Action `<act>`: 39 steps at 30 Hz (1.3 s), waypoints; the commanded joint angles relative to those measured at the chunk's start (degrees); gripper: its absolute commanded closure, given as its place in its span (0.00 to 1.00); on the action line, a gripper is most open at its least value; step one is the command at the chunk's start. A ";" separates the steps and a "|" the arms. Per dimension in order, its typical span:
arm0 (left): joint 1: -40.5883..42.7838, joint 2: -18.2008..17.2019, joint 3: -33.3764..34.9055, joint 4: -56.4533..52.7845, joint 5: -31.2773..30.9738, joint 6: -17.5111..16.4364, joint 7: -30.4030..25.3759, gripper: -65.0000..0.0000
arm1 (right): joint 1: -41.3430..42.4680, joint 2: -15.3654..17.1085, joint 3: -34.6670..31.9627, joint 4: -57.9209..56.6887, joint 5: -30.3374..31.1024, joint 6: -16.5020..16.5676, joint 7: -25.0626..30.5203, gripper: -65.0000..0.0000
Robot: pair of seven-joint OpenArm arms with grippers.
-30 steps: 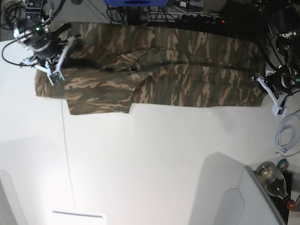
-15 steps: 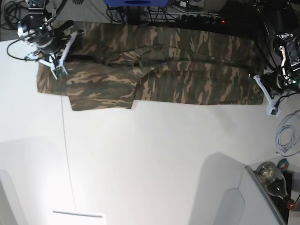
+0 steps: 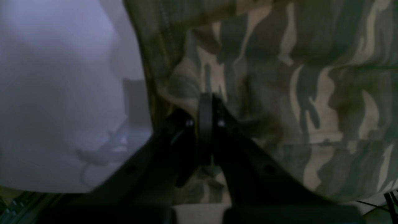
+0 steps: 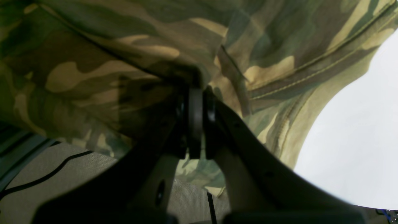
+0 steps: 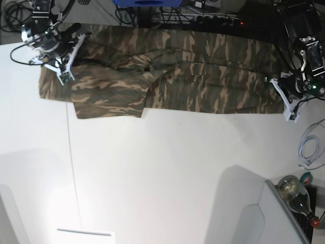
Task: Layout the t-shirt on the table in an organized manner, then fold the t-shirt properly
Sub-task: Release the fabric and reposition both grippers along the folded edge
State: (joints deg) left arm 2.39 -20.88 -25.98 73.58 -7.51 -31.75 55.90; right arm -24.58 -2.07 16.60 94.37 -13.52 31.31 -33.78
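The camouflage t-shirt (image 5: 203, 71) lies stretched sideways along the far edge of the white table (image 5: 162, 168), with one sleeve flap (image 5: 109, 104) reaching toward me at the left. My right gripper (image 5: 64, 77) is at the shirt's left end, shut on a fold of the cloth (image 4: 174, 53); its fingertips (image 4: 196, 93) are pressed together under the draped fabric. At the shirt's right end my left gripper (image 5: 290, 116) is shut, its fingertips (image 3: 205, 102) pinching the cloth (image 3: 295, 77) near the edge. The collar is hidden.
A thin dark seam (image 5: 73, 168) runs down the table at the left. A coiled white cable (image 5: 310, 147) and a bottle (image 5: 297, 195) lie at the right edge. Grey housings (image 5: 249, 213) rise at the near side. Cables and a blue object (image 5: 147, 3) sit behind the table.
Both grippers have come down toward the table top, and the shirt has shifted only slightly. Its near hem now lies farther from me, and the right end is pulled inward.
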 commanded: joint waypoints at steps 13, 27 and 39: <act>-0.68 -2.10 -0.88 0.84 -0.01 -0.03 -0.38 0.43 | 0.09 -0.53 4.63 4.67 0.20 -0.58 0.15 0.39; 3.45 -0.17 -14.77 16.66 -1.85 -0.03 -0.12 0.31 | -2.10 -3.17 6.48 15.04 0.29 -0.58 0.07 0.40; 5.21 13.19 -8.44 15.25 10.10 0.05 -3.72 1.00 | 9.33 -0.79 6.83 -5.27 0.38 -0.23 0.15 1.00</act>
State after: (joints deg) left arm 8.25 -7.51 -34.41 88.23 3.60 -31.53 52.82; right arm -16.05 -3.14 23.44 88.07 -13.67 31.11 -34.57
